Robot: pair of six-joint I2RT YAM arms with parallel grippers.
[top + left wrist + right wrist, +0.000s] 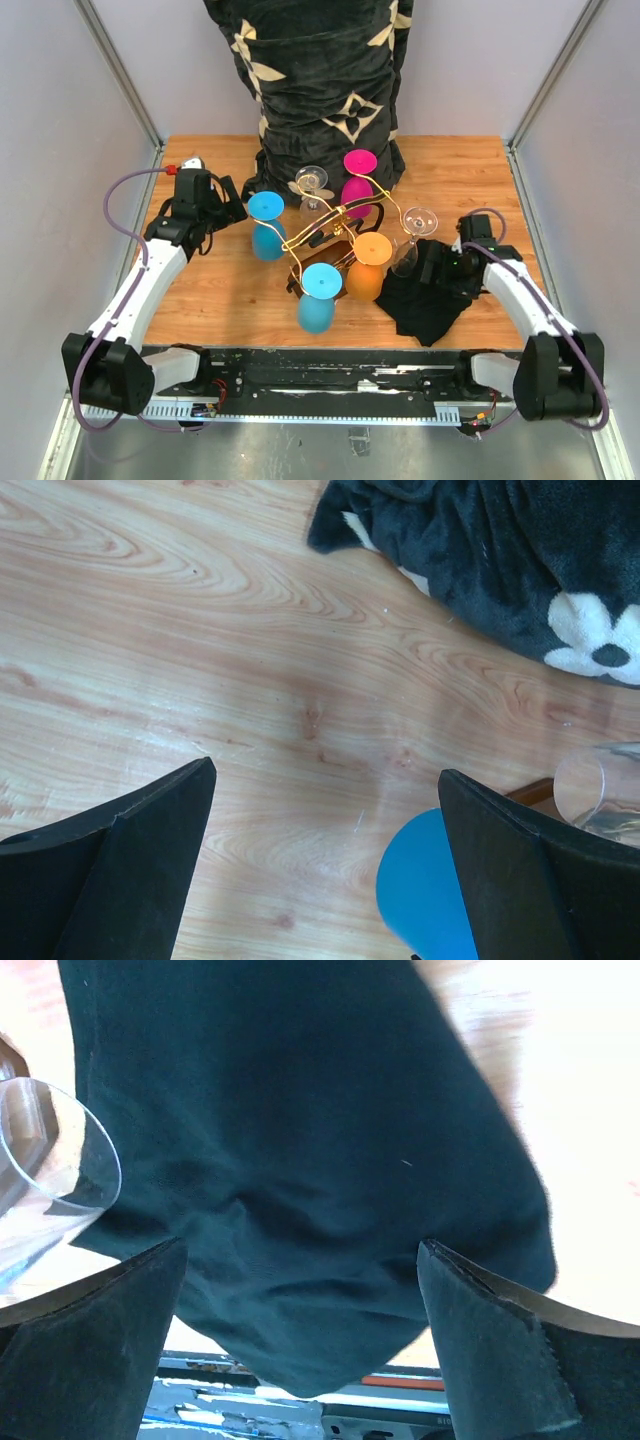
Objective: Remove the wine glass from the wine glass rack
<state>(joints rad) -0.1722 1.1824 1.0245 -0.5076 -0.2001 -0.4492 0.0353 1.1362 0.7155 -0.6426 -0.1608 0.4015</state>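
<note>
My right claw (300,1250), spread, over black cloth (300,1110); my left claw (325,780), spread, beside a blue glass (420,890) on the wine glass rack (330,250).

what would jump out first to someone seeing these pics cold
The gold wire rack at the centre grabs the eye, with a pink glass, an orange glass and two blue glasses hanging upside down on it. A tall black flowered blanket rises behind, and a black cloth lies under the open right hand.
</note>
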